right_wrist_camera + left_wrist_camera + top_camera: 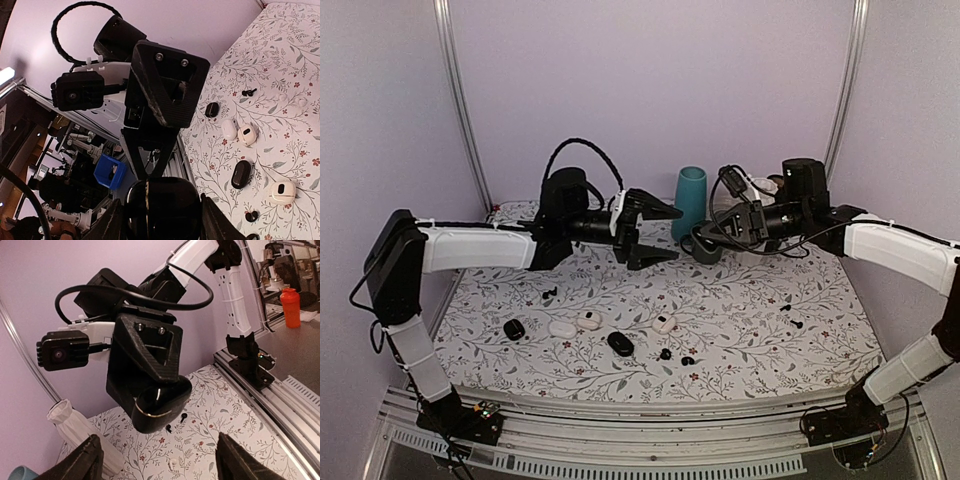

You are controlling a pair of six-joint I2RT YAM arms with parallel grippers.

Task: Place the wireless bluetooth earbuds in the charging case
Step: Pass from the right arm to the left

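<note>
My right gripper [703,240] is shut on a glossy black charging case [706,252] and holds it in the air above the back of the table. In the right wrist view the case [162,205] fills the gap between both fingers. My left gripper [672,236] hangs open just left of it, pointing at the case [160,407], with nothing between its fingers [85,462]. Two tiny black earbuds [665,354] [688,360] lie loose near the table's front middle, and one shows in the right wrist view [251,216].
A teal cup [690,200] stands behind the grippers. Black cases [514,328] [620,343] and white cases [561,327] [588,320] [664,323] lie in a row at the front. Small black stemmed buds [797,323] lie at the right, another black piece [550,293] at the left.
</note>
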